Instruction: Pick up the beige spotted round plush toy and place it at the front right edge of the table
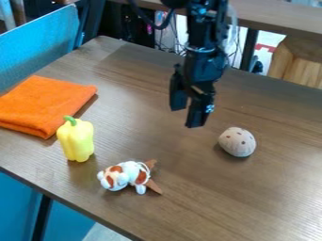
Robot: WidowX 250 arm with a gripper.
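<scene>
While the black gripper (187,117) hung above the wood-grain table (270,207), the items were noted from left to right. A folded orange cloth (44,101) lay near the far left edge, close to a blue chair back (37,44). Just beside the cloth, nearer the camera, a yellow bell pepper (76,141) stood upright, green stem up. To its right and closer to the near edge, a white plush animal (131,175) with orange-brown patches lay with its head toward the left; brown pointed pieces extended at its right end. The gripper pointed downward, its two fingers spread with a visible gap and nothing between them. A pale egg-shaped object (237,142) with dark spots rested on the table to the right of the gripper in the camera view, apart from it.
</scene>
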